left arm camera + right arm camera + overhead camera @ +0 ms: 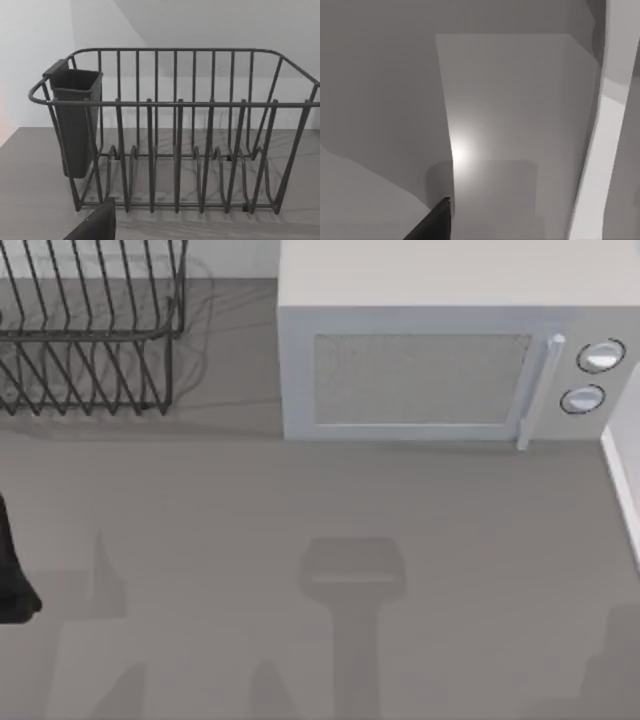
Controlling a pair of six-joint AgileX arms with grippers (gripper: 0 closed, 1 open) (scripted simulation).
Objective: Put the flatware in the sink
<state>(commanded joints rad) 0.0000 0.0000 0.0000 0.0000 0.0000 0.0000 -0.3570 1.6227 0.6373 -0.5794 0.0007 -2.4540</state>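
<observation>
The grey table carries two items along its far edge. A microwave stands at the rear. A wire dish rack stands left of the microwave, apart from it. A dark utensil cup hangs on the rack's end wall.

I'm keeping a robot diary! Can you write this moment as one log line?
left arm: top view's left edge | dish rack: no flatware seen | cutlery holder: on rack | microwave: shut
</observation>
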